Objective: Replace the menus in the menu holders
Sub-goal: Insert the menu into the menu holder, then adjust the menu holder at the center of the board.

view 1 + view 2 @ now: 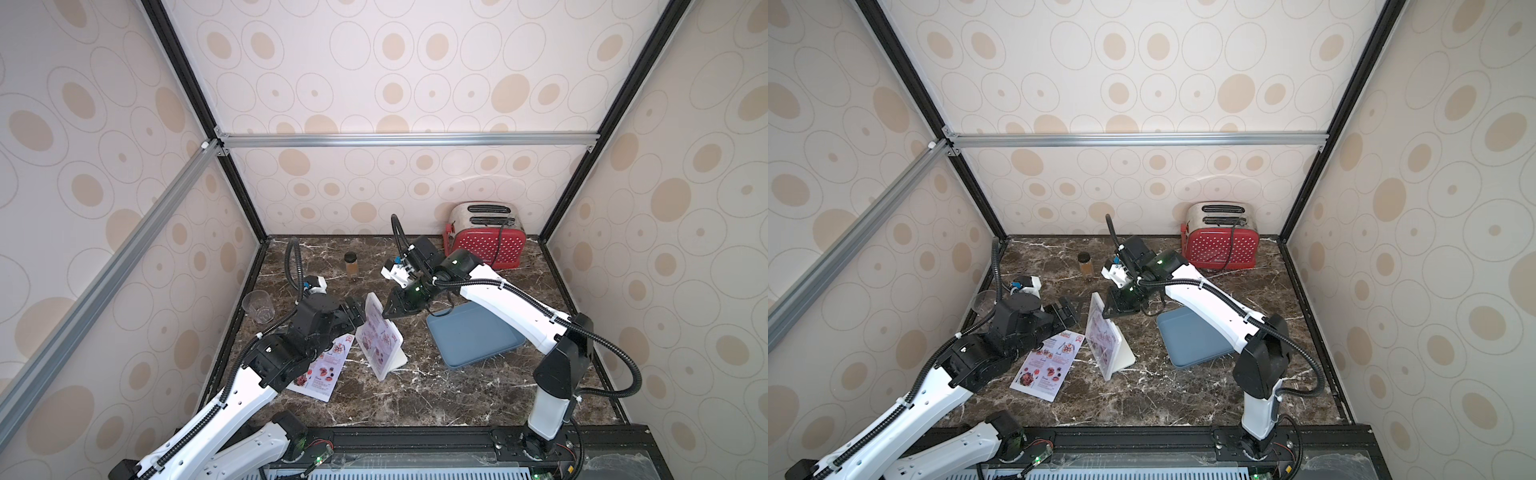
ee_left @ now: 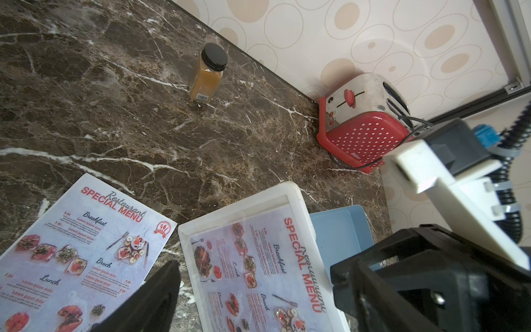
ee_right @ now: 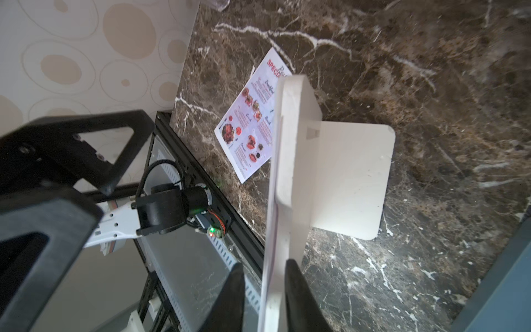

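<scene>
The menu holder point(image 1: 371, 303) point(image 1: 1096, 305) stands upright mid-table on its white foot point(image 3: 350, 178), with one menu point(image 1: 380, 338) point(image 2: 258, 264) inside its slanted face. The other menu point(image 1: 324, 370) point(image 1: 1048, 365) point(image 2: 71, 244) point(image 3: 250, 129) lies flat on the marble left of it, partly under my left arm. My right gripper point(image 1: 384, 313) point(image 1: 1106, 309) point(image 3: 264, 264) straddles the holder's top edge. One finger rests on the back and the other stands a little off the front. My left gripper point(image 1: 358, 311) point(image 1: 1067, 311) point(image 2: 253, 267) hangs wide open beside the holder's face, holding nothing.
A grey-blue tray point(image 1: 473, 336) lies right of the holder under my right arm. A red toaster point(image 1: 484, 241) stands at the back right, a small bottle point(image 1: 352, 266) at the back middle, and a clear glass point(image 1: 258, 306) by the left wall.
</scene>
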